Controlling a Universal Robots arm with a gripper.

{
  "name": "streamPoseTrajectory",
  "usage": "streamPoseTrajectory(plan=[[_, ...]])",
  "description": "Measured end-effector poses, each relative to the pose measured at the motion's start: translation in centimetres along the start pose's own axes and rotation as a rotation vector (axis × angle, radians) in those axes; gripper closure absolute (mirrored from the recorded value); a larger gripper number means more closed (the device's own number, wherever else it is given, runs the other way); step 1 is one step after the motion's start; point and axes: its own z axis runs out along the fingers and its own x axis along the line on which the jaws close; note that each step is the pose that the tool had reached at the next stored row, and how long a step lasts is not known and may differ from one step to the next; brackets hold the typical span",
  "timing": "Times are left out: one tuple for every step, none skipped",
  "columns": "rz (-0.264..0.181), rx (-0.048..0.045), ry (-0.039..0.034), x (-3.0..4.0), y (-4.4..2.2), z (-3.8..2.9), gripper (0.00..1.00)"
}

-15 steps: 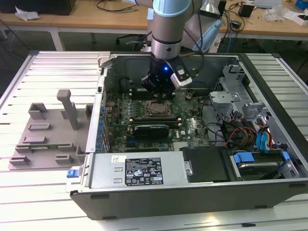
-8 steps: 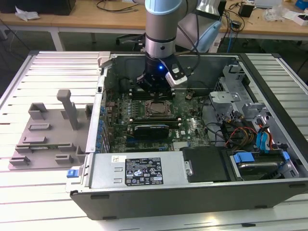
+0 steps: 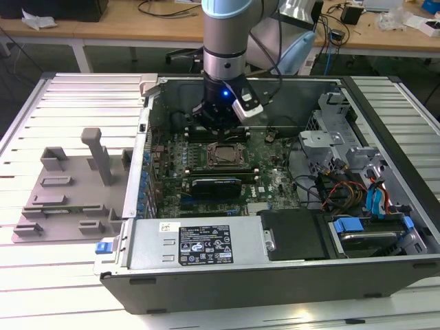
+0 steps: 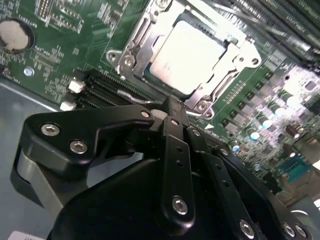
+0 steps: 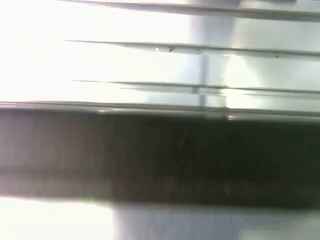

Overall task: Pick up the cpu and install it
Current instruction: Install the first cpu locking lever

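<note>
— Now, how does the arm stand?

— Straight down into the open case, wrist vertical, with the hand low over the board, just beyond the socket in the exterior view.

— And the hand itself?

— In the second wrist view the hand has its black fingers pressed together, nothing pinched between them, the tip close above the socket's edge.

— Where is the cpu?

— Already in the socket: the cpu lies flat, silvery top up, framed by the metal bracket.

— What crowds it?

— Black slots beside the socket; past it, small capacitors. In the exterior view a black card lies nearer than the socket, cables and drive bays to the exterior view's right, and a grey tray rests on the slatted tabletop to the exterior view's left.
</note>
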Motion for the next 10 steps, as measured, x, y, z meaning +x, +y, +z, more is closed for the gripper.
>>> streamPoseTrajectory(plan=[[0.0, -0.0001, 0.0, 0.0, 0.1, 0.0, 0.89], [0.0, 0.0, 0.0001, 0.0, 0.11, 0.0, 0.89], [0.0, 0.0, 0.0001, -0.01, 0.11, 0.0, 0.89], [0.0, 0.0, 0.0001, -0.01, 0.11, 0.0, 0.89], [0.0, 0.0001, 0.0002, -0.07, 0.11, 0.0, 0.89], [0.0, 0.0001, 0.0002, -0.24, 0.11, 0.0, 0.89], [0.0, 0.0, 0.0003, -0.32, 0.1, 0.0, 0.89], [0.0, 0.0, 0.0003, -0.44, 0.1, 0.01, 0.89], [0.0, 0.0, 0.0005, -0.55, 0.1, 0.01, 0.89], [0.0, 0.0, 0.0008, -0.66, 0.09, 0.01, 0.89]])
